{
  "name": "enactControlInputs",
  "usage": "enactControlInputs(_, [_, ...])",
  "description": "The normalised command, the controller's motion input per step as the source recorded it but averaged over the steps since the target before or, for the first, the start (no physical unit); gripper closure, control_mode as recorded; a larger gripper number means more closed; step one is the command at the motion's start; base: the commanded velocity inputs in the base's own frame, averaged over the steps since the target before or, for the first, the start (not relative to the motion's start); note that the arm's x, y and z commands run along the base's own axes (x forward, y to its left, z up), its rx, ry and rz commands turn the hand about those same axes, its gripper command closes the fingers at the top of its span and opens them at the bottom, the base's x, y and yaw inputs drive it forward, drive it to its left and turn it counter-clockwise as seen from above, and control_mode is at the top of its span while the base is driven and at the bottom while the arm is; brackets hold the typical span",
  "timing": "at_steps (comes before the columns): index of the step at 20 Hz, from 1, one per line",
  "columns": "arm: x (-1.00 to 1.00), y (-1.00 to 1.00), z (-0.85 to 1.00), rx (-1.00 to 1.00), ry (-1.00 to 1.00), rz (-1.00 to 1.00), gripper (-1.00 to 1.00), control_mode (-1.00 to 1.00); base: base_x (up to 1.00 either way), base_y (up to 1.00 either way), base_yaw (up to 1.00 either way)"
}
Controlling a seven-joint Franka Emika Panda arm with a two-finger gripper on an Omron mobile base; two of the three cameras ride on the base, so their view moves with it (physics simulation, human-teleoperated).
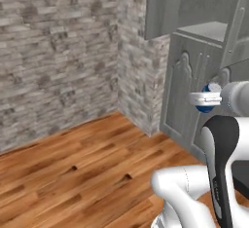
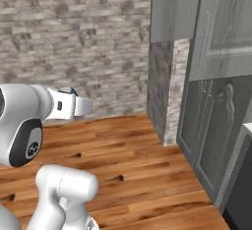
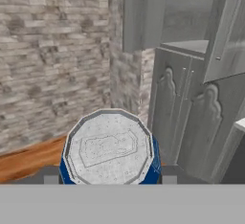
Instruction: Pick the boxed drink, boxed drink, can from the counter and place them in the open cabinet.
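Can (image 3: 109,149): blue body, silver top facing the hand camera, pinched between the two light finger tips of the gripper (image 3: 109,179), held in the air above the wood floor (image 1: 73,168); open cabinet (image 3: 191,94): grey wood-grain, shelf niche above two ornate doors, ahead and to the right, apart from the can. Brick wall (image 1: 53,51) behind.

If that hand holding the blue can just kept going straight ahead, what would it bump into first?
Probably the brick wall: the hand, shut on the can, points at its jutting corner left of the grey cabinet. Depth is unclear.
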Motion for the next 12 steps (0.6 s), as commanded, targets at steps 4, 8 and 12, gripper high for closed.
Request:
enactControlInputs(4, [0.0,0.0,0.0,0.0,0.0,0.0,1.0,1.0,0.81,0.0,-0.14])
enactControlInputs(8, [0.0,0.0,0.0,0.0,0.0,0.0,1.0,1.0,1.0,0.0,-0.19])
enactControlInputs(12, [0.0,0.0,0.0,0.0,0.0,0.0,1.0,1.0,0.98,0.0,-0.22])
